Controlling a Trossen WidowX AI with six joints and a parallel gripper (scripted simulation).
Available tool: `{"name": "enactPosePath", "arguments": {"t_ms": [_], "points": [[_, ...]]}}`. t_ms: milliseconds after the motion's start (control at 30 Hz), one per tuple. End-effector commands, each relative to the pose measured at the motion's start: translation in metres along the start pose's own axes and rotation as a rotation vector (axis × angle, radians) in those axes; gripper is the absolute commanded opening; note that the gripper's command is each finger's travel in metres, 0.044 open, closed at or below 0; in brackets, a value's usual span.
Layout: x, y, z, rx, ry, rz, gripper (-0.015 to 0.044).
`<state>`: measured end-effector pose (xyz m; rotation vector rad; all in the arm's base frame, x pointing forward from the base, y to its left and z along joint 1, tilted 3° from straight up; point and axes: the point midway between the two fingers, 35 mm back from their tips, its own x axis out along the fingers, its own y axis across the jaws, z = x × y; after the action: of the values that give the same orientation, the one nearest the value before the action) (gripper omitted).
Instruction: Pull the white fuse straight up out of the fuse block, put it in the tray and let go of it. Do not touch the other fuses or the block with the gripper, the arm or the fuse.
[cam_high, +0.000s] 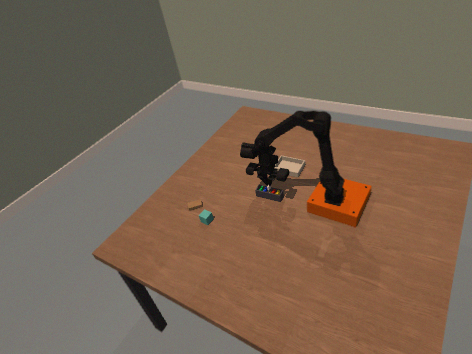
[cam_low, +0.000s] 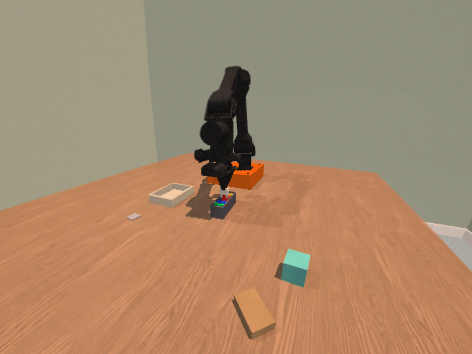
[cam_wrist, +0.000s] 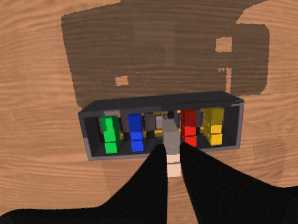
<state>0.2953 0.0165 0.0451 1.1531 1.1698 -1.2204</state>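
The gripper (cam_wrist: 172, 160) was squeezed tight on the white fuse (cam_wrist: 173, 141), w/ one black finger (cam_wrist: 152, 175) on each side of it. It pointed straight down over the fuse block (cam_wrist: 161, 129). From the side, the white fuse (cam_low: 224, 191) sat a bit above the block's top edge, over the middle slot. In the wrist view the green fuse (cam_wrist: 108, 133) and blue fuse (cam_wrist: 136, 132) stood to the left of it, and the red fuse (cam_wrist: 189, 127) and yellow fuse (cam_wrist: 213, 125) stood to the right, all four down in their slots. The fingers looked very near the blue and red ones, but I can't tell if they touched. The block was dark gray and lay on the wood table (cam_high: 280, 270). The white tray (cam_low: 171, 194) sat near the block, apart from it, w/ nothing in it. The arm's orange base (cam_high: 340, 201) was on the other side of the block in the top view. Further off lay a teal cube (cam_low: 296, 267) and a tan flat block (cam_low: 254, 312), close to each other. A tiny gray flat bit (cam_low: 133, 216) lay near the tray.
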Motion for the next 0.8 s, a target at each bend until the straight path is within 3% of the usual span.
{"name": "enactPosePath", "arguments": {"t_ms": [0, 767], "points": [[-0.005, 0.002, -0.001, 0.006, 0.005, 0.01, 0.0], [-0.026, 0.002, -0.001, 0.006, 0.005, 0.01, 0.0]]}}
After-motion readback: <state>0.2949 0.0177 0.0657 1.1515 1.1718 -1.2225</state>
